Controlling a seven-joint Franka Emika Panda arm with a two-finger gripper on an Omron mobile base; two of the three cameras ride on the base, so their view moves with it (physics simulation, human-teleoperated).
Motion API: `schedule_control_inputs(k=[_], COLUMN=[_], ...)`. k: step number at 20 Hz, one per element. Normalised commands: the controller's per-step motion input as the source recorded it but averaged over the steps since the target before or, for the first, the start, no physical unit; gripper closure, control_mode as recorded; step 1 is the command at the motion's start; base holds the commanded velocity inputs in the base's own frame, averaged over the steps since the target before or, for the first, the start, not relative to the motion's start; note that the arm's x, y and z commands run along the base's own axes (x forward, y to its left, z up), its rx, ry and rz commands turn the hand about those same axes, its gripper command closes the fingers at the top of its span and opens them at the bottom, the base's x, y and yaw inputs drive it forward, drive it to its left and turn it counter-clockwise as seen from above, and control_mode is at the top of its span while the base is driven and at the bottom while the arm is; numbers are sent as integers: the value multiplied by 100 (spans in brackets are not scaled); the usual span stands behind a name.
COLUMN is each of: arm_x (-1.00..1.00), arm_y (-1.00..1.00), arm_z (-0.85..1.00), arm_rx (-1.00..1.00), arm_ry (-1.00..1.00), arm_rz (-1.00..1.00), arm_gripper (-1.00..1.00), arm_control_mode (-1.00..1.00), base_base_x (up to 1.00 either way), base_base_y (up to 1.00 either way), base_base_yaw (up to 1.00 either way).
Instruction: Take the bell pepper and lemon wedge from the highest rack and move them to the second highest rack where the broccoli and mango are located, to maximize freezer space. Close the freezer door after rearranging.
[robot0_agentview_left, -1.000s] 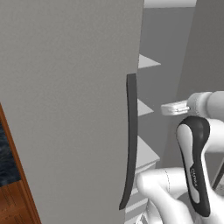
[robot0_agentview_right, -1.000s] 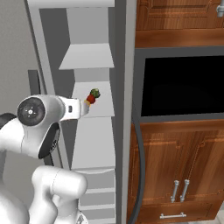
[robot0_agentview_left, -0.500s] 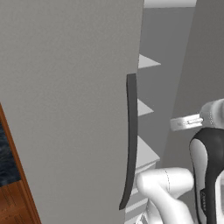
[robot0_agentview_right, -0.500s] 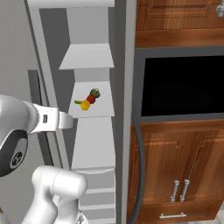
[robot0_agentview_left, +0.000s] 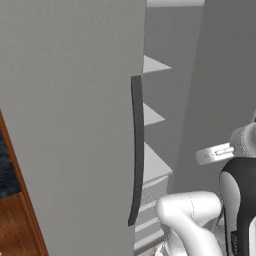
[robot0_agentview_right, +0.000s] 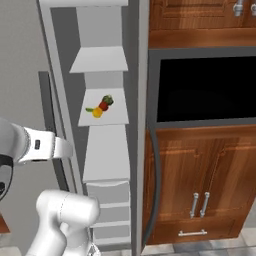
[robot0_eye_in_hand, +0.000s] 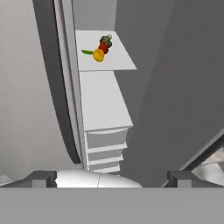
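A: Freezer contents?
B: Second rack down (robot0_agentview_right: 118, 120): bell pepper (robot0_agentview_right: 103, 105), red, touching a green piece, an orange-yellow piece and a small olive sliver. Other racks bare.
A: Freezer door (robot0_agentview_left: 75, 125)?
B: Swung open. Gripper (robot0_eye_in_hand: 112, 177) fingers spread wide, holding nothing, well below the rack.

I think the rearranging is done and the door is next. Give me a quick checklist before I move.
1. Gripper free: ok, jaws wide apart with nothing between them.
2. Bell pepper placed: ok, it sits in the cluster of pieces on one rack.
3. Lemon wedge placed: cannot tell for sure; a tiny olive sliver lies beside the yellow piece.
4. Freezer door closed: not ok, it stands wide open.
5. Door handle unobstructed: not ok, the arm's hand is in front of part of it.
6. Arm out of the door's swing: cannot tell.
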Motion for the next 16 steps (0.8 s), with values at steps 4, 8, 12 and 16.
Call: schedule_control_inputs(k=[4, 8, 12, 16], arm_x=[0, 0, 0, 0], arm_y=[0, 0, 0, 0], arm_z=[0, 0, 0, 0], arm_rx=[0, 0, 0, 0], arm_ry=[0, 0, 0, 0], arm_rz=[0, 0, 0, 0], arm_gripper=[-100, -100, -100, -100], arm_control_mode=[100, 100, 100, 100], base_base_x=[-100, -57, -4, 12], base_base_y=[-38, -67, -80, -84], base_base_yaw=[-15, -10, -1, 0])
